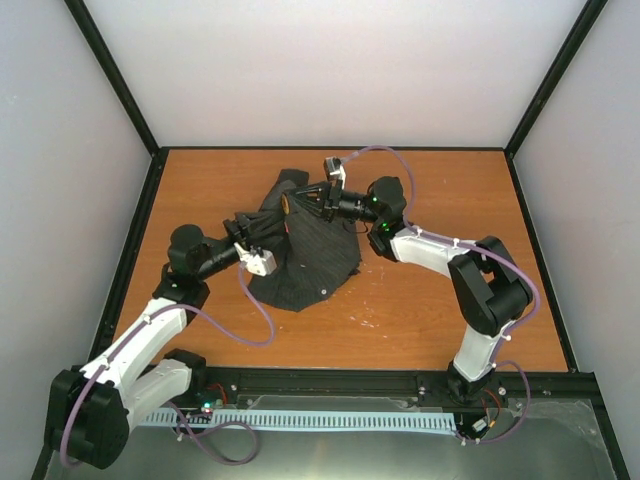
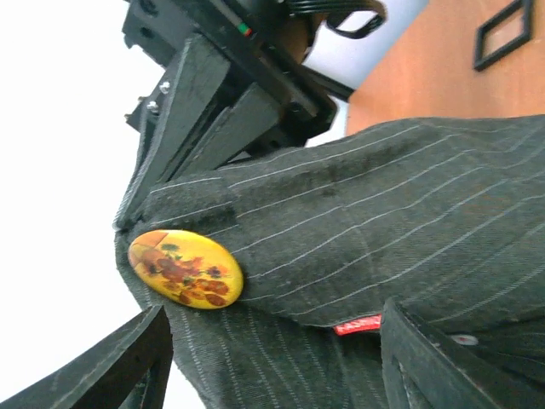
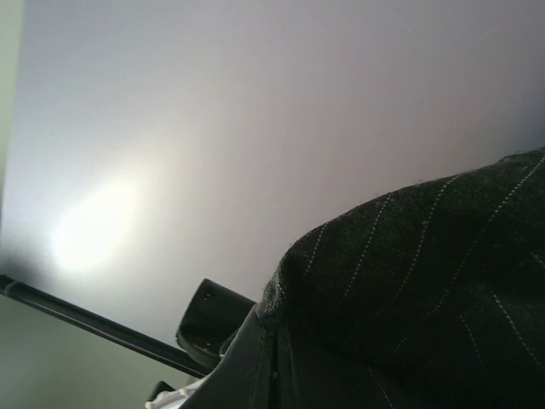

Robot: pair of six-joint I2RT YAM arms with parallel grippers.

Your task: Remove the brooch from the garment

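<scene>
while its two black fingers stand spread wide at the bottom of the wrist view, the left gripper (image 2: 274, 313) faces the oval, glossy yellow brooch (image 2: 185, 268) printed with orange-brown flowers. the brooch sits just above the gap between the fingertips, nearer the finger on the picture's left (image 2: 128, 362) and touching neither. it shows its printed face to the left wrist camera. its long axis runs from upper left down to lower right in that view, only slightly off level. it is fixed at the outer edge of a raised fold of the dark charcoal pinstriped fabric garment (image 2: 383, 213). a small red label (image 2: 358, 325) shows on the cloth lower to its right. just above the brooch, the right gripper (image 2: 217, 128) is pressed together on that same fold, pinching the cloth between its black fingers. from overhead, both grippers meet over the garment, which lies bunched on the orange-brown wooden table (image 1: 430, 300). the brooch cannot be made out with certainty there. a small black square outline shows on the table beyond the garment, well apart from the brooch.
</scene>
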